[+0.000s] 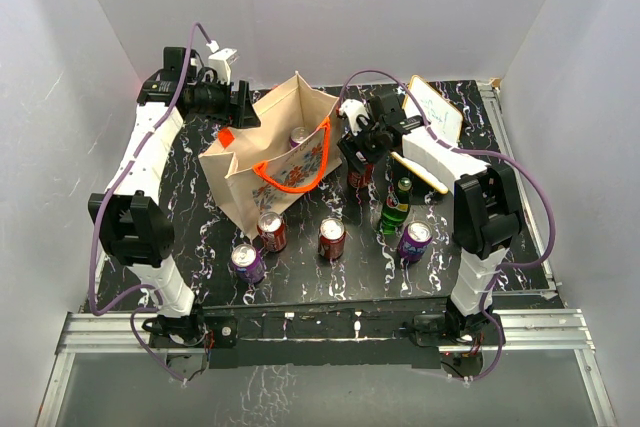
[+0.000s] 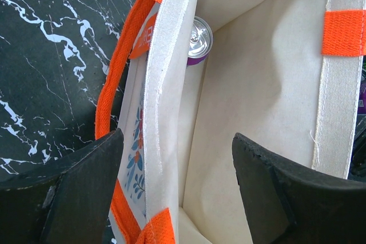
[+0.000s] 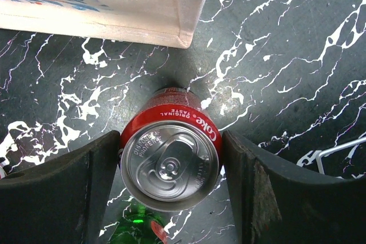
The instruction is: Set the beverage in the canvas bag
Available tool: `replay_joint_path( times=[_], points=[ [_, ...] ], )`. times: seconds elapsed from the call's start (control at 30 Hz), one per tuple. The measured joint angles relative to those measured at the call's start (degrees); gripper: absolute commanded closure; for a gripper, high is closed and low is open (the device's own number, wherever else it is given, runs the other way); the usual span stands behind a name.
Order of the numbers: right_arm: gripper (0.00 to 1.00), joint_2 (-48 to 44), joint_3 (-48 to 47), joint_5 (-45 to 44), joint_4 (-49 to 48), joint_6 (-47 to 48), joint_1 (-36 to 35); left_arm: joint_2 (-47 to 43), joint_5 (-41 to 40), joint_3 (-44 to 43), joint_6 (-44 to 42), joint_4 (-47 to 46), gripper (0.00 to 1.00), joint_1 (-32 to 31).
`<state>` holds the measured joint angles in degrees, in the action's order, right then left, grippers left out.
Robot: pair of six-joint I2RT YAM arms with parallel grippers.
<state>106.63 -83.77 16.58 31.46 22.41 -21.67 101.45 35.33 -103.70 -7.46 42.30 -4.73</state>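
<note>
The beige canvas bag [image 1: 280, 162] with orange handles stands open at mid-table; its inside fills the left wrist view [image 2: 257, 84] and a corner shows in the right wrist view [image 3: 114, 4]. A purple can [image 1: 300, 135] lies inside it [image 2: 199, 39]. My left gripper [image 1: 240, 112] is open, its fingers over the open bag without clamping it. My right gripper [image 1: 362, 152] is closing on an upright red Coke can [image 3: 170, 161], just right of the bag's corner [image 1: 359, 176]. I cannot tell whether the can is off the table.
A green bottle [image 1: 397, 209] stands close in front of the can at my right gripper. A purple can [image 1: 414, 240], two red cans [image 1: 271, 231] [image 1: 331, 238] and another purple can [image 1: 247, 262] stand near the front. A white board [image 1: 433, 109] leans at the back right.
</note>
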Motion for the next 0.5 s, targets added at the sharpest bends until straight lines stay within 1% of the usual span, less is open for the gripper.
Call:
replay_joint_path(
  times=[0.1,0.2,0.27,0.33,0.4,0.43,0.5],
  points=[
    [0.37,0.00,0.00,-0.09,-0.02,0.04,0.04,-0.22,-0.04,0.55,-0.02,0.04,0.25,0.00],
    [0.48,0.00,0.00,-0.04,-0.02,0.00,0.04,-0.39,-0.07,0.66,-0.02,0.15,0.25,0.00],
    [0.59,0.00,0.00,-0.02,-0.02,-0.02,0.04,-0.57,-0.13,0.66,-0.04,0.17,0.25,0.00],
    [0.73,0.00,-0.02,0.11,-0.02,-0.11,0.07,-0.94,-0.20,0.66,-0.07,0.17,0.25,0.00],
    [0.88,0.00,-0.09,0.46,0.07,-0.37,0.07,-1.27,-0.17,0.66,-0.26,0.17,0.27,0.00],
    [0.92,0.00,-0.13,0.70,0.11,-0.57,0.07,-1.40,-0.15,0.66,-0.46,0.17,0.27,0.00],
    [0.92,0.00,-0.55,1.40,0.92,-1.46,0.07,-1.62,0.22,0.66,-0.96,0.20,0.27,0.00]
  ],
)
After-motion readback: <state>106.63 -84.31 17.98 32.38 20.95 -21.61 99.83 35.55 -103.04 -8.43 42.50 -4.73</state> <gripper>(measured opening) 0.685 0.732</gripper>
